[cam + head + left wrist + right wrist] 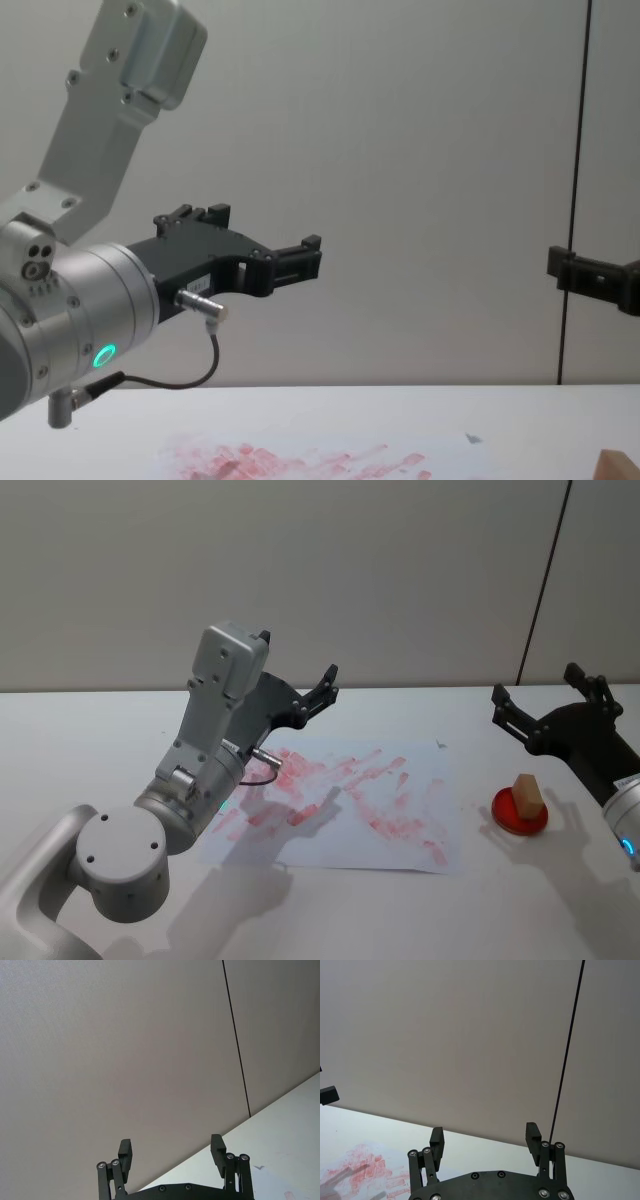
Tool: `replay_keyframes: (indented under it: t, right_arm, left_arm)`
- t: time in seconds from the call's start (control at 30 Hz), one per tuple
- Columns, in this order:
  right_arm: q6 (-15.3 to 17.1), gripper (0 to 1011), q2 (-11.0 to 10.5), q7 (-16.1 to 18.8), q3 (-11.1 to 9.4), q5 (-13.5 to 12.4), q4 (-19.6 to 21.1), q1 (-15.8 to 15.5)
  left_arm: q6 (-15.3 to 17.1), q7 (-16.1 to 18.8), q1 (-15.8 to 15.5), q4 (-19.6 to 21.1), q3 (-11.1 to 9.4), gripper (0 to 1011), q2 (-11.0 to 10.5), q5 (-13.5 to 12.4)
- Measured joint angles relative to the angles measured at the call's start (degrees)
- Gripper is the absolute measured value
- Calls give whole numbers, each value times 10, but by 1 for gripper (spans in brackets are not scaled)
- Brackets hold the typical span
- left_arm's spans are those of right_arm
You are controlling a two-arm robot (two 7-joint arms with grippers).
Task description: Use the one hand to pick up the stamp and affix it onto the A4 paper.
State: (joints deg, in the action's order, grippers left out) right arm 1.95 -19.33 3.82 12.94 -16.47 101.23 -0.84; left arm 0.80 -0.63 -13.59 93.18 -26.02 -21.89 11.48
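R end effector released, raised near stamp, which sits on red pad beside paper. L end effector also released, raised by paper's left side.

Stamp cropped at chest view's corner.

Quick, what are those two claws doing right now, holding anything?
Left gripper: open, holding nothing.
Right gripper: open, holding nothing.
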Motion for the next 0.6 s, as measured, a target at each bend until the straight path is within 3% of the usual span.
replay_keyframes:
  t: [0.6]
  right_arm:
    - [0, 1001, 0, 0, 0, 0, 0, 0]
  left_arm:
    - [0, 0, 0, 0, 0, 1001, 0, 0]
